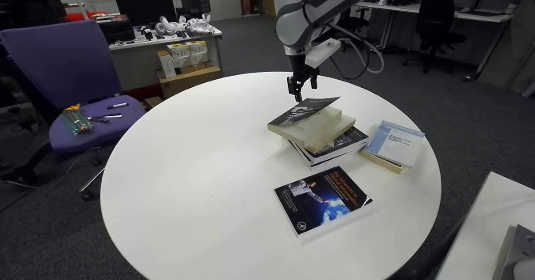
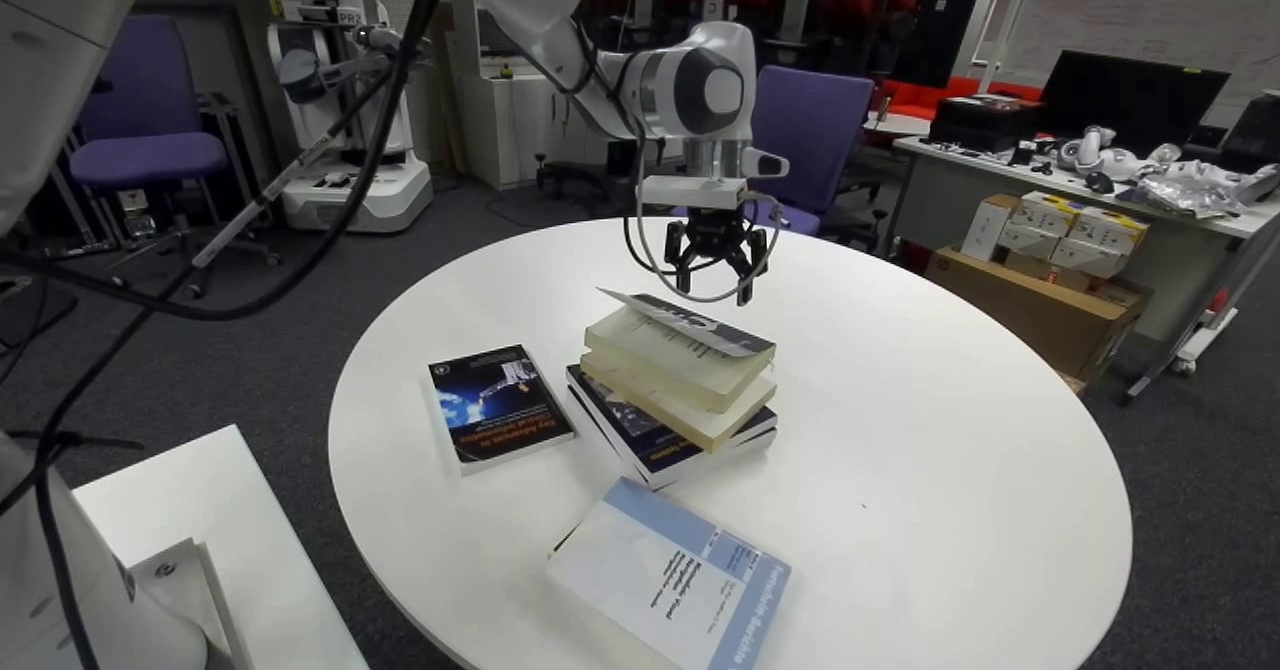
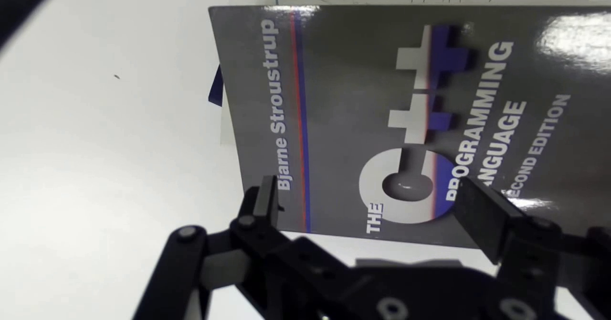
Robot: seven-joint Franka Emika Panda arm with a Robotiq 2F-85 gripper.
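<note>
Hovering with jaws apart and empty, our tool (image 2: 714, 292) has the glossy dark-grey, cream-paged C++ book (image 3: 382, 119) below and close by; we see no contact. It tops the book stack (image 1: 350, 142) on the round white desk (image 1: 179, 167). In the wrist view we read its long axis left-right, parallel to the jaw spread.
</note>
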